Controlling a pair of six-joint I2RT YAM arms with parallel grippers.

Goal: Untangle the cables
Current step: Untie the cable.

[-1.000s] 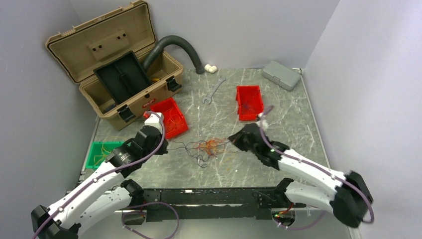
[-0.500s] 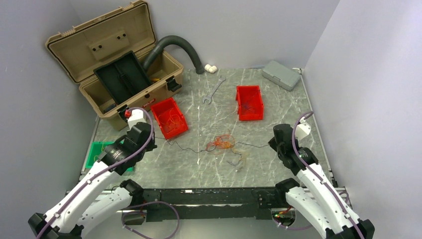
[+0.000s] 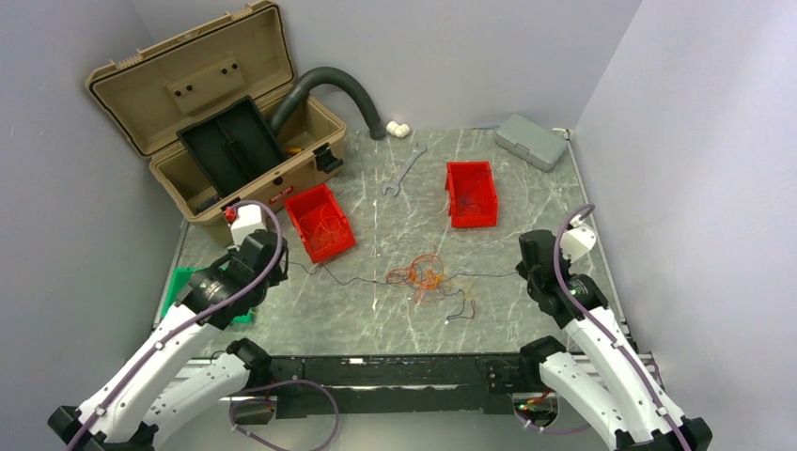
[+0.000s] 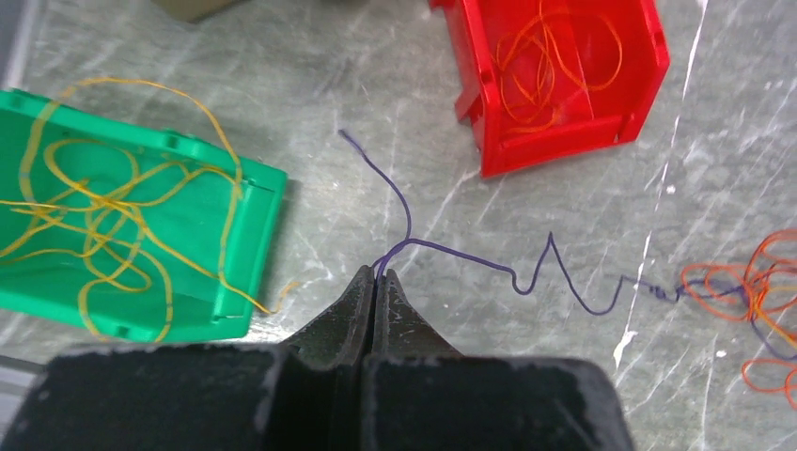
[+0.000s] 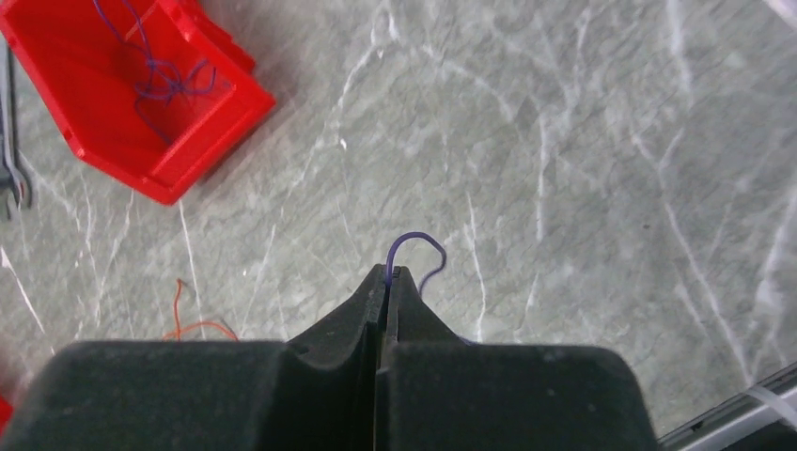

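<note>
The cables lie as a small orange and dark tangle in the middle of the marble table. One thin purple wire runs out of it to both sides. My left gripper is shut on the wire's left stretch; the left wrist view shows the purple wire pinched at the tips and trailing right to the orange loops. My right gripper is shut on the other end, where a small purple loop pokes from its tips.
An open tan toolbox and a grey hose stand at the back left. Two red bins hold wires, and a green bin holds yellow ones. A wrench and a grey case lie at the back.
Both grippers have drawn apart from the tangle, left arm to the left, right arm to the right, pulling the purple wire out long. The tangle has loosened and shifted slightly right.
</note>
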